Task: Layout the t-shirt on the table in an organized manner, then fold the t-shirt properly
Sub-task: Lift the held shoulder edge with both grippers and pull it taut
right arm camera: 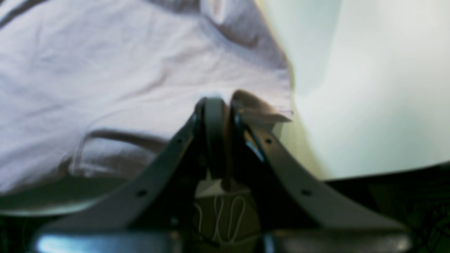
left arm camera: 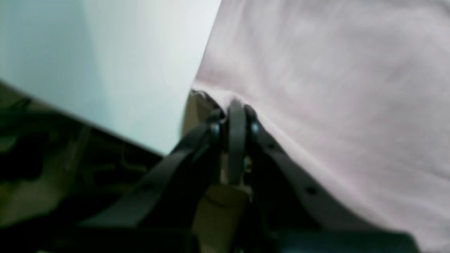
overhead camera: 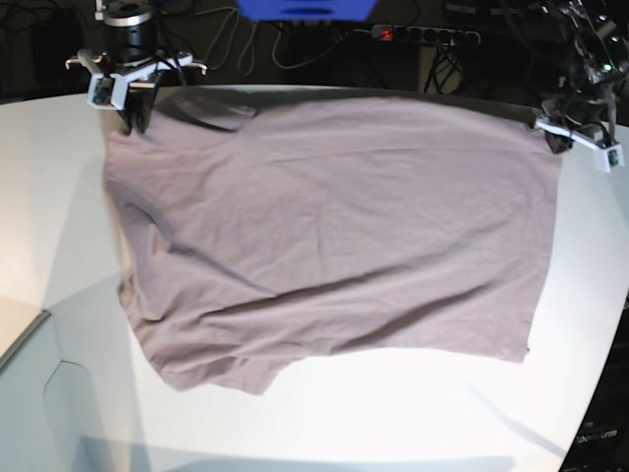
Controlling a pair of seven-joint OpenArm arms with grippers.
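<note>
The mauve-grey t-shirt [overhead camera: 334, 226] lies spread over the white table [overhead camera: 393, 423], with its two far corners lifted. At the far left of the base view my right gripper [overhead camera: 133, 123] is shut on one of those corners. In the right wrist view that gripper [right arm camera: 225, 102] pinches the shirt's edge, with the t-shirt [right arm camera: 123, 70] to its left and bare table [right arm camera: 369, 88] to its right. My left gripper [overhead camera: 558, 138] is shut on the far right corner. The left wrist view has the left gripper [left arm camera: 235, 105] closed on a fold of the t-shirt [left arm camera: 334, 88], beside bare table [left arm camera: 123, 70].
Cables and a power strip [overhead camera: 423, 34] run behind the table's far edge, beside a blue object [overhead camera: 305, 8]. The table's curved edge drops off at the near right [overhead camera: 600, 393]. A dark seam crosses the near left corner [overhead camera: 20, 344].
</note>
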